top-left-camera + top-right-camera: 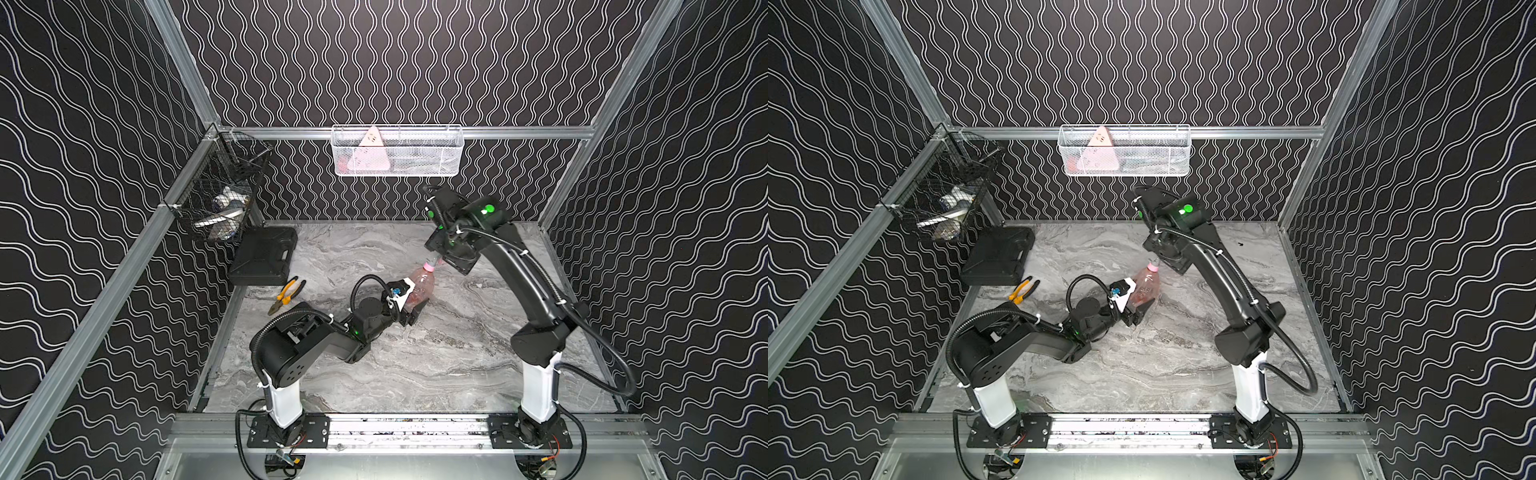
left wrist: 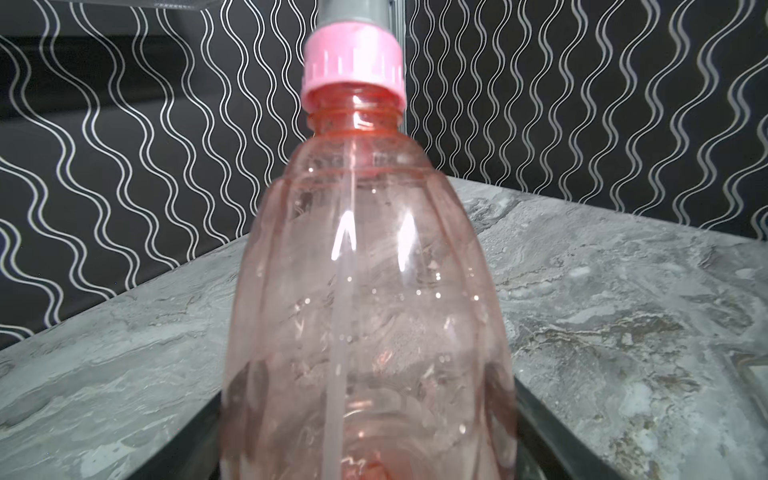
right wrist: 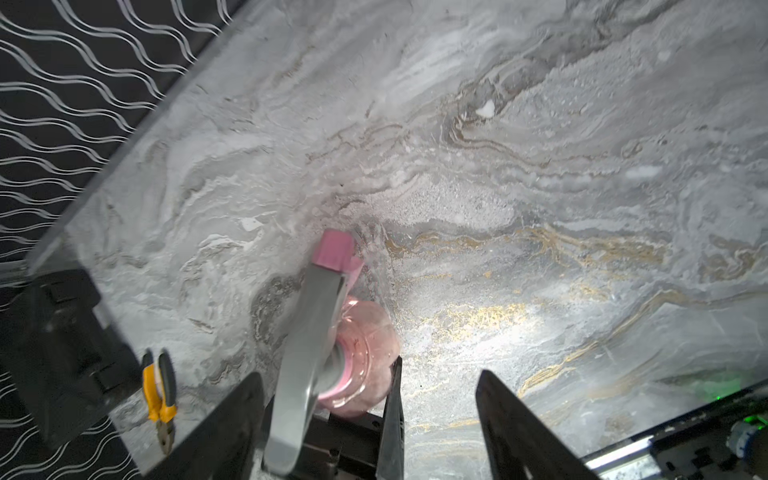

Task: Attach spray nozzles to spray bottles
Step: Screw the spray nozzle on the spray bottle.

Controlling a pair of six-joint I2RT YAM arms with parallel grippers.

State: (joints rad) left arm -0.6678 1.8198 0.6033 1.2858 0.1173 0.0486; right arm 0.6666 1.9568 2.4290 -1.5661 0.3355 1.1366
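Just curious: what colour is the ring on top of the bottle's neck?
Pink; the left wrist view shows the ring best.

Left jaws tight, right jaws wide

Pliers [image 1: 286, 296] lie just beside a case [image 1: 264, 255] on my table [image 1: 415, 365]; a card [image 1: 369, 157] stands in the white basket [image 1: 436, 163]; the black basket [image 1: 195, 232] holds clutter.

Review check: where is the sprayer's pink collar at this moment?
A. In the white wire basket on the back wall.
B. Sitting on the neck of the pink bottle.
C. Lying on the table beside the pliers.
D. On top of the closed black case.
B: in the left wrist view the pink collar sits on the neck of the spray bottle, and the clear dip tube runs down inside the bottle.
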